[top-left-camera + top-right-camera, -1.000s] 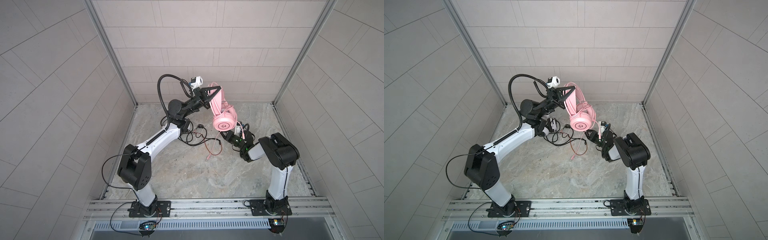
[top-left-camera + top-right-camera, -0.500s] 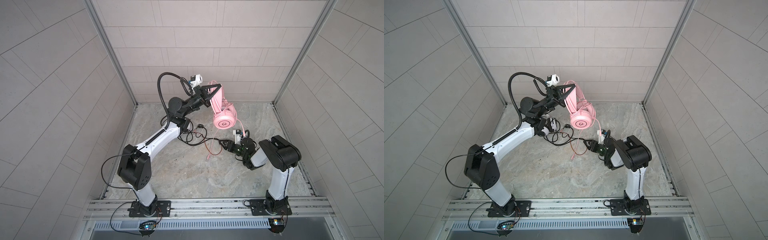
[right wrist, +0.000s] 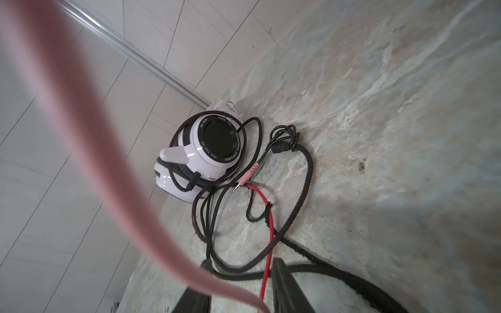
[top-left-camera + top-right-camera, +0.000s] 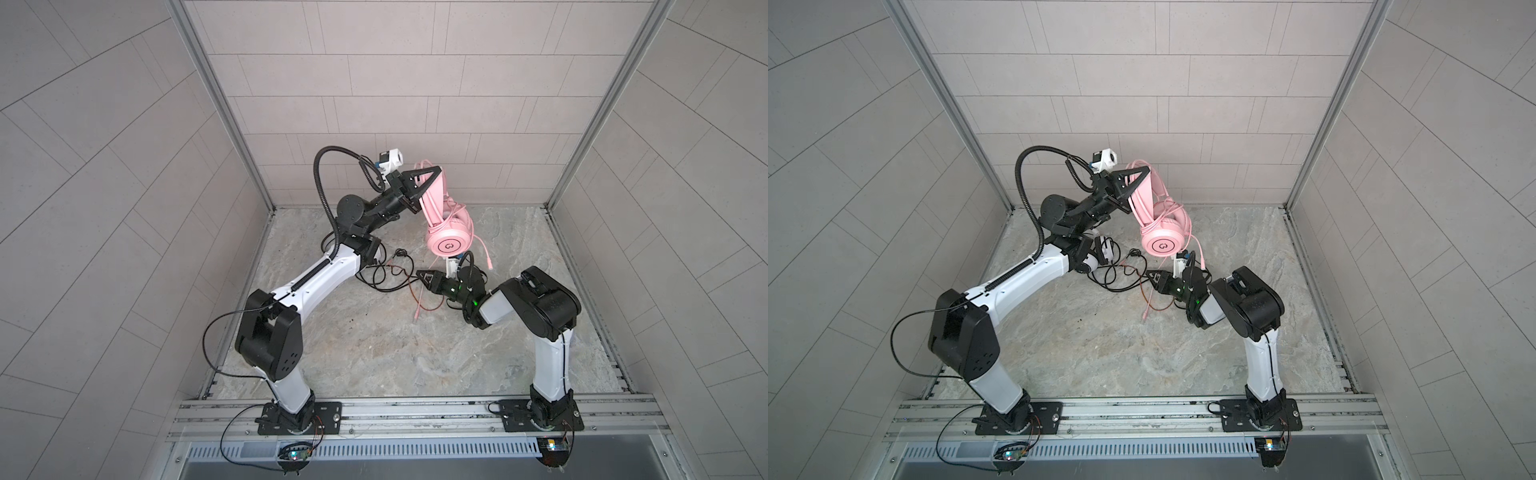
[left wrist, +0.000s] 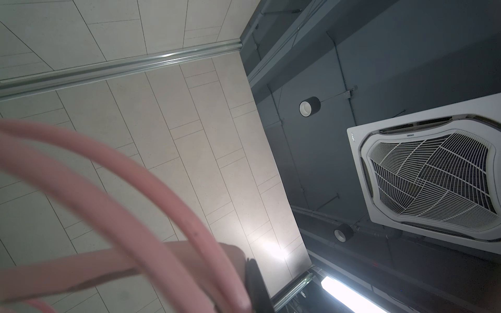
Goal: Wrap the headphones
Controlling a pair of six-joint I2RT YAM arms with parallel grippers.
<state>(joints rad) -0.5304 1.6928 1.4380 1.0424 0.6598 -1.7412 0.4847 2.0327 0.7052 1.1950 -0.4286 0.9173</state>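
Observation:
The pink headphones (image 4: 451, 243) (image 4: 1165, 243) hang in the air by their headband (image 5: 108, 265), on which my left gripper (image 4: 419, 187) (image 4: 1133, 183) is shut. Loops of pink cable (image 5: 135, 176) lie round the band. A strand of it (image 4: 419, 299) drops to the floor. My right gripper (image 4: 424, 277) (image 4: 1152, 277) (image 3: 241, 276) is low under the earcup, jaws apart, with the blurred pink cable (image 3: 108, 162) and a red wire (image 3: 267, 230) running between them. The white-and-black headphones (image 3: 200, 157) (image 4: 1100, 253) lie toward the back left, partly behind the left arm.
A tangle of black cable (image 4: 386, 274) (image 3: 298, 203) with coloured plugs (image 3: 252, 173) is spread over the stone floor between the two arms. Tiled walls close in the back and both sides. The pink cable's loose end (image 4: 488, 264) dangles right of the earcup.
My right gripper has dropped from beside the pink earcup to just above the floor and moved left, its jaws widening then narrowing. The left gripper and pink headphones have barely shifted.

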